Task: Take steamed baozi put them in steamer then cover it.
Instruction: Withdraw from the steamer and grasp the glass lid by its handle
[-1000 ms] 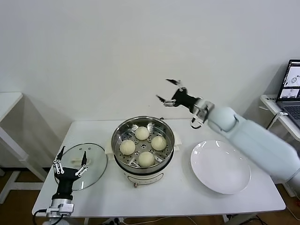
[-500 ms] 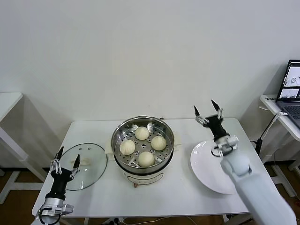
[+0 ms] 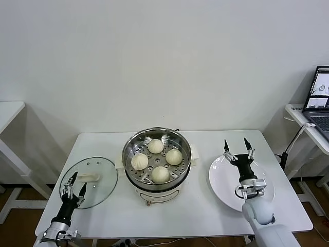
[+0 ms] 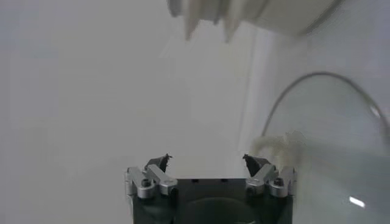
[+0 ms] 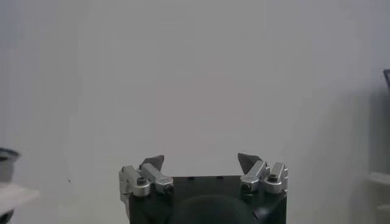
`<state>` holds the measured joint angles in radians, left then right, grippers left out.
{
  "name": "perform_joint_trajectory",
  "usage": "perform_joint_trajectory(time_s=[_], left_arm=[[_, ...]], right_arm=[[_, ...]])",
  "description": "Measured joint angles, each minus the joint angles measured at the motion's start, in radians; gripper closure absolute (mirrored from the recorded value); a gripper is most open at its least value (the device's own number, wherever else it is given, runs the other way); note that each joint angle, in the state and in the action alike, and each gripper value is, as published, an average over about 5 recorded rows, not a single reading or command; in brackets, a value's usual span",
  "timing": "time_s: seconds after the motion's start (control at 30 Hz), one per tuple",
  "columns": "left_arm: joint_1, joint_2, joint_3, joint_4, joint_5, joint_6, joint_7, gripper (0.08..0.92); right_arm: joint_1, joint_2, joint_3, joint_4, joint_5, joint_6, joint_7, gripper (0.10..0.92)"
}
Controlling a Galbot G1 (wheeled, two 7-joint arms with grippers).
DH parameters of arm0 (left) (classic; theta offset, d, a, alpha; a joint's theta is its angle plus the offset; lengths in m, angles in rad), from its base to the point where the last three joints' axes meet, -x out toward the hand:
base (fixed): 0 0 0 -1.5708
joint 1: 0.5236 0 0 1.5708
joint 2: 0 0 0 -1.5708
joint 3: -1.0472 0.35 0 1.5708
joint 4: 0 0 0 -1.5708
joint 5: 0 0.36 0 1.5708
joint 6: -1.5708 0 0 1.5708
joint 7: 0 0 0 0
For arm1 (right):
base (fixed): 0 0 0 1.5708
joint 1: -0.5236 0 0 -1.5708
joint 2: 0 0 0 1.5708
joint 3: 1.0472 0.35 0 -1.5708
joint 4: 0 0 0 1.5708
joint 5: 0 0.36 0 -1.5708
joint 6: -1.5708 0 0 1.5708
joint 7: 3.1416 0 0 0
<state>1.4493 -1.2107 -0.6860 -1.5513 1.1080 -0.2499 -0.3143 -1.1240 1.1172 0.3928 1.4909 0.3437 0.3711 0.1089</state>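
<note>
1. All four small cream-white steamed dough buns (image 3: 156, 160) sit on the perforated tray inside the wide shiny stainless-steel steamer pot (image 3: 156, 157), which stands mid-table on its white base. What looks left to do is the covering.
2. The round glass lid with a cream handle (image 3: 89, 181) lies flat on the white table (image 3: 195, 213), just beside the pot on the robot's left. I'd expect it to be stiff, fairly heavy, slick and breakable; the cream handle (image 3: 89, 177) near its middle is the obvious place to take hold, not the thin rim.
3. The left gripper (image 3: 72, 186) points level and forward at the near edge of the lid, fingers spread apart and holding nothing. In the left wrist view the lid's curved rim (image 4: 323, 122) shows off to one side.
4. The right gripper (image 3: 237, 148) stands over the round white ceramic plate (image 3: 241, 182), fingers wide open and empty; the plate is bare.
5. The buns look soft and light, easily dented, so the lid should come down level.
6. Nothing stands between lid and pot. A laptop (image 3: 318, 98) sits on a side table, well apart.
</note>
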Motion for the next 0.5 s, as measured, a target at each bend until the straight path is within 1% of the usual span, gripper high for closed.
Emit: perform_joint_trajectory(time_s=[0.2, 0.5], left_arm=[[-0.042, -0.003, 0.014, 0.041, 0.041, 0.003, -0.018, 0.177], [-0.097, -0.007, 0.035, 0.095, 0.074, 0.031, -0.021, 0.177]], right_arm=[[-0.035, 0.028, 0.017, -0.007, -0.027, 0.006, 0.001, 0.203], [-0.059, 0.05, 0.035, -0.014, -0.058, 0.013, 0.0, 0.203]])
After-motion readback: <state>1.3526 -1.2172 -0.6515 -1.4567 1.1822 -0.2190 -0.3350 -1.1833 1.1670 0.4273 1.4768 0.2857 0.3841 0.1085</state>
